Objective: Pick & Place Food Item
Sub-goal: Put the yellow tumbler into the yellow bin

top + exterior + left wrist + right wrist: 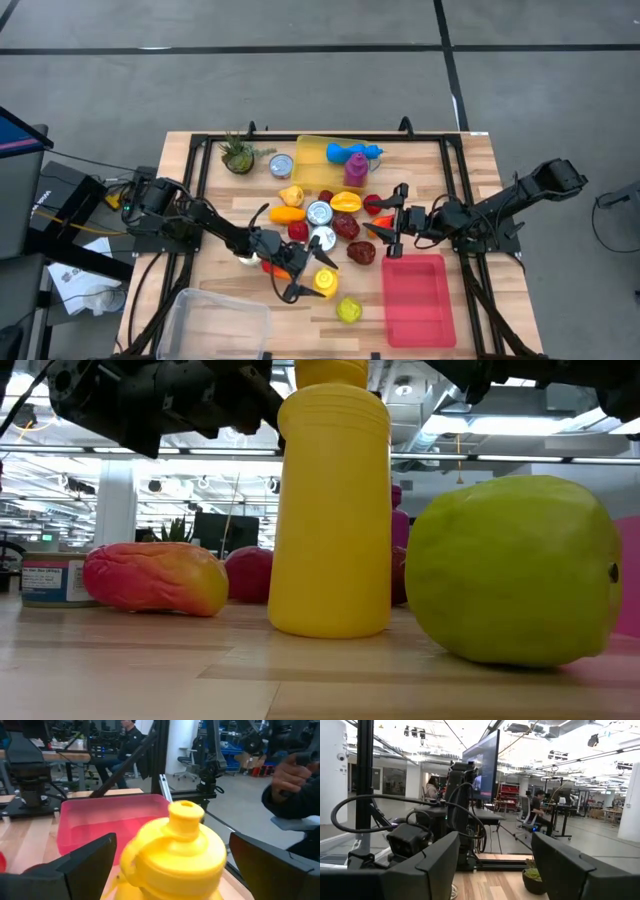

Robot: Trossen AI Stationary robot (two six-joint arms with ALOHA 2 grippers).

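Left hand (308, 279) is well above the bench (220, 225), fingers spread wide, one on each side of the yellow bottle (325, 281), not yet clenched on it. In the left wrist view the bottle's cap sits right between the two fingers (87, 862), close in, with gaps on both sides, so no contact as far as I can tell. The bottle stands upright on the bench, and the green apple (348, 311) lies just beyond the hand toward the near edge. The pink bin (418, 298) is beyond the bottle, straight ahead of the left hand, and looks empty; the clear bin (213, 322) sits back behind that hand, also empty as far as visible. Right hand (392, 222) hovers near the pile of food items, fingers part open, holding nothing; the red-orange piece (380, 232) is just beside it. Judgement: task is early, the pick is lined up but the grasp is not made, and lift, carry and drop into a bin are all left.
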